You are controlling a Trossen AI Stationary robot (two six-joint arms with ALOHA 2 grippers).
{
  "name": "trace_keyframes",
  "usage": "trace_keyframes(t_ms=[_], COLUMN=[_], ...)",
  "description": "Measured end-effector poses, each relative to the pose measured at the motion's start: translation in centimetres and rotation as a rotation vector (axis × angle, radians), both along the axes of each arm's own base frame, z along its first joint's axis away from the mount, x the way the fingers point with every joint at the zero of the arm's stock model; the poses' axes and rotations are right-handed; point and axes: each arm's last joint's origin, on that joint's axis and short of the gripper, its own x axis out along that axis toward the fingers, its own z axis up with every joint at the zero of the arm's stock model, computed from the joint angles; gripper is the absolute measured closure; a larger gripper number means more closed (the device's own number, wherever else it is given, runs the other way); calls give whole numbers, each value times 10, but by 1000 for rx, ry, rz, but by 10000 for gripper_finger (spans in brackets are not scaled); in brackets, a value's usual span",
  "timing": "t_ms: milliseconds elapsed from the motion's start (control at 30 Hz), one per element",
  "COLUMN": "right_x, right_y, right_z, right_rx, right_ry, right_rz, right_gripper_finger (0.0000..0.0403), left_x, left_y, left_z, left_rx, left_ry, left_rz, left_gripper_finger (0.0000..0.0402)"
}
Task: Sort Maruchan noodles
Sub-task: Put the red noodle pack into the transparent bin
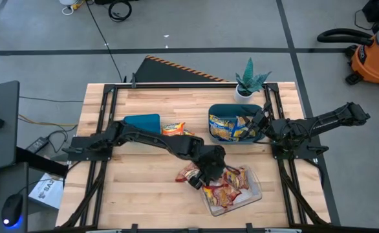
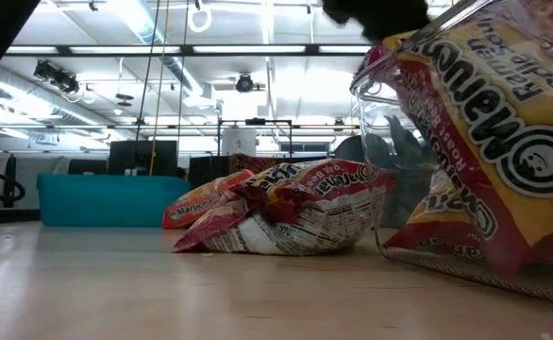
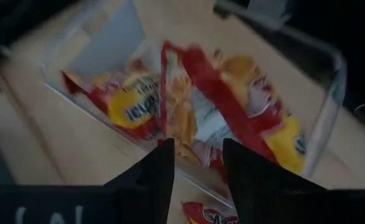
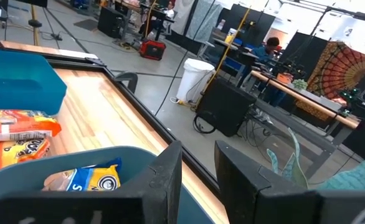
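Red-and-yellow noodle packets (image 1: 227, 186) lie piled in a clear tray (image 1: 257, 192). One of them (image 3: 176, 99) stands on edge. My left gripper (image 1: 207, 169) hovers open over the tray's left rim (image 3: 101, 118), and that packet shows just past its fingertips (image 3: 198, 165). Another red packet (image 2: 291, 210) lies crumpled on the table beside the tray. An orange packet (image 1: 173, 128) lies flat next to a teal bin (image 1: 142, 122). Blue-and-yellow packets (image 1: 228, 126) fill a second teal bin (image 1: 215, 110). My right gripper (image 4: 198, 168) waits open at that bin's right rim (image 4: 108, 155). My left gripper: its fingers (image 3: 161, 171) come from above, toward the lower end of the packet standing on edge. I cannot tell whether they touch it.
A potted plant (image 1: 249, 83) stands on the table's far edge behind the right bin. Bare wood lies toward the table's near left (image 1: 131, 188). Metal frame rails (image 1: 105, 103) run along the table's sides.
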Motion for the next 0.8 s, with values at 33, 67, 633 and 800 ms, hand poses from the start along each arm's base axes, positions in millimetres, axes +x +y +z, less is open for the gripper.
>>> trace_keyframes(t_ms=[33, 67, 633, 800], right_x=[0, 0, 1, 1], right_y=[0, 0, 0, -1], right_z=[0, 0, -1, -2], right_rx=[0, 0, -2, -1], right_ry=[0, 0, 11, 11], right_rz=[-1, -1, -3, -7], right_gripper_finger=[302, 302, 302, 302], left_x=[-1, 0, 12, 4], left_y=[2, 3, -3, 5], left_z=[5, 8, -32, 2], left_rx=[-14, -43, -150, -152], left_ry=[-10, -26, 83, 15], left_rz=[-4, -14, -76, -54], left_gripper_finger=[260, 260, 260, 260])
